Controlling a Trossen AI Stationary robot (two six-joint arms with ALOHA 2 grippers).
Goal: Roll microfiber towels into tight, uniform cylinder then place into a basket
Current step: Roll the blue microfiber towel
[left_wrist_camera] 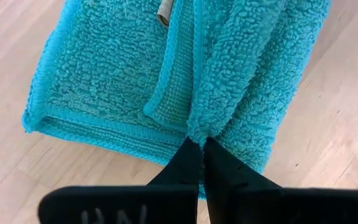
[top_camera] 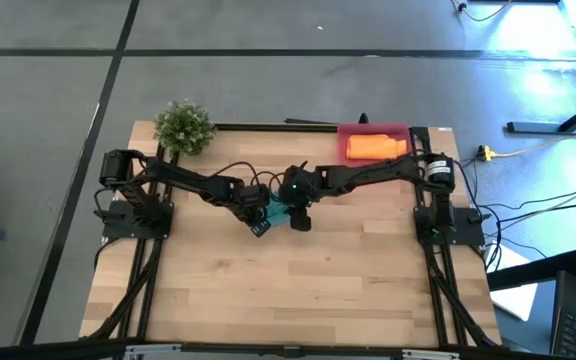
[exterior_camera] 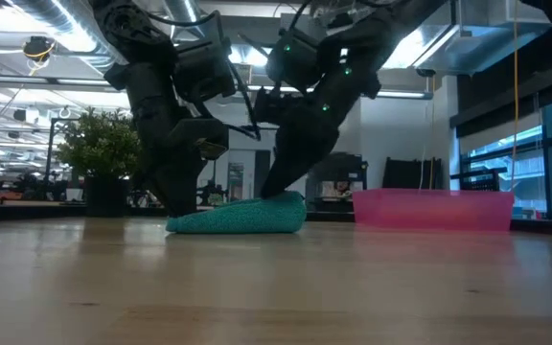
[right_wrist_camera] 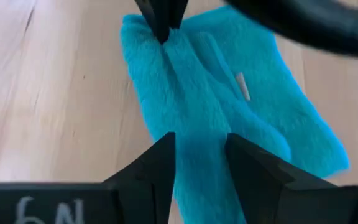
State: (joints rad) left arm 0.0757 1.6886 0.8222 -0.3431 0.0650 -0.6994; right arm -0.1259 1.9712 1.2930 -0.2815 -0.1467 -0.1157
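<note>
The teal towel (top_camera: 280, 213) lies mid-bench, a loose, half-rolled bundle, long and low in the low view, with both arms down over it. It is soft, fluffy stuff, light and floppy by the look of it, so I'd judge it will sag and spring open unless the roll is pinned along its length; the stitched hem and the thick fold ridge look like the firmest places to take hold.

The left gripper (left_wrist_camera: 202, 144) has its jaws pinched right together on the ridge of the fold, a small tuft of pile caught between the tips. The right gripper (right_wrist_camera: 199, 149), coming in from the other end, has its jaws partly apart and straddling the raised fold; whether they actually squeeze the cloth I cannot tell.

Out at the far right corner, the pinkish basket (top_camera: 343, 132) already has the orange towel (top_camera: 376, 147) lying in it as a neat roll. The small green plant (top_camera: 183, 126) stands at the far left corner, well apart from the work.
</note>
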